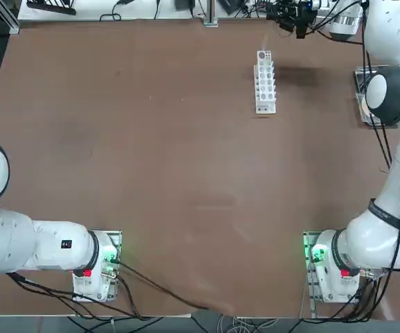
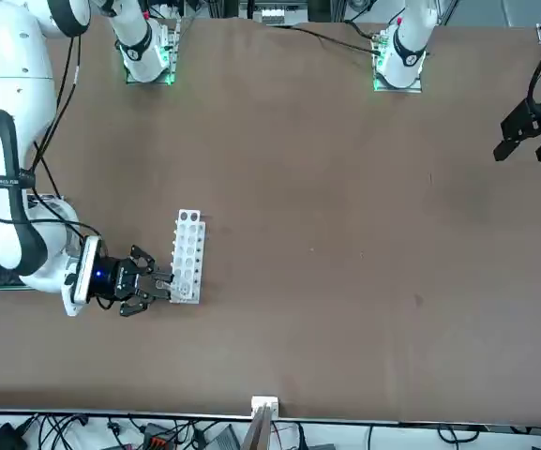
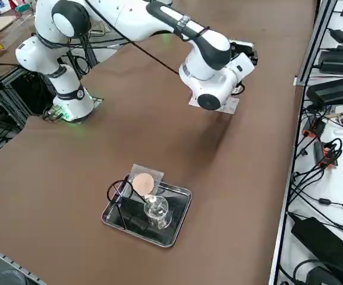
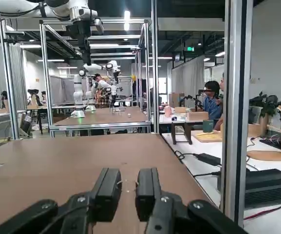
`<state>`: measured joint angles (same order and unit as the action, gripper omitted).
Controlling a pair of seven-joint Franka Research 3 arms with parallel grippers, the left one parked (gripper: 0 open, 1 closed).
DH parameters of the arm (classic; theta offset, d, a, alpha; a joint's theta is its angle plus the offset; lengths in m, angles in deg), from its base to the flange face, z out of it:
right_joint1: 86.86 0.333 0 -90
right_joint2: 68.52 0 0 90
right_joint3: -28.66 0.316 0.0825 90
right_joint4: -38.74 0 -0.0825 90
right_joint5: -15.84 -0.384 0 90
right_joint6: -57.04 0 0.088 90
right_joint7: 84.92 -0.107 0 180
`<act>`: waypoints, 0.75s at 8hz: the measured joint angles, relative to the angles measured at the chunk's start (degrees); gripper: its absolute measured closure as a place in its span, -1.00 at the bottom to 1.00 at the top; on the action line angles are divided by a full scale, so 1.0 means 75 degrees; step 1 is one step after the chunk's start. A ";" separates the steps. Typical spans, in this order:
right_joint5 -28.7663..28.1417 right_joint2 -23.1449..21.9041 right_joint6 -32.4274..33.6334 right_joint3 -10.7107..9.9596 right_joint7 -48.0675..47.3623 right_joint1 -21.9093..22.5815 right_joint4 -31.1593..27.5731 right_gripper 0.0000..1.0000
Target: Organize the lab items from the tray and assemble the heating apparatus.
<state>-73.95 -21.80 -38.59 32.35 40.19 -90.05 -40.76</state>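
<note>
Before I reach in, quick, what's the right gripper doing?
Right gripper: nearly closed, most likely holding something between its fingers, above the table by the white tube rack.

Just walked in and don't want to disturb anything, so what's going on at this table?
The robot's right gripper is nearly closed, most likely holding something, level beside the white tube rack rather than over the tray. The metal tray holds some of the lab items: the black ring tripod, the glass burner and the mesh pad. The heating apparatus isn't assembled yet.
</note>
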 joint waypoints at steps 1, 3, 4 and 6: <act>0.0013 0.0000 0.0002 0.0000 0.0009 0.0002 -0.0002 0.55; 0.0034 0.0007 0.0016 0.0000 0.0131 0.0018 -0.0061 0.55; 0.0034 0.0011 0.0036 0.0000 0.0253 0.0029 -0.0129 0.55; 0.0035 0.0018 0.0067 0.0002 0.0324 0.0042 -0.0213 0.55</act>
<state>-73.69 -21.67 -38.09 32.37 42.63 -89.74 -42.36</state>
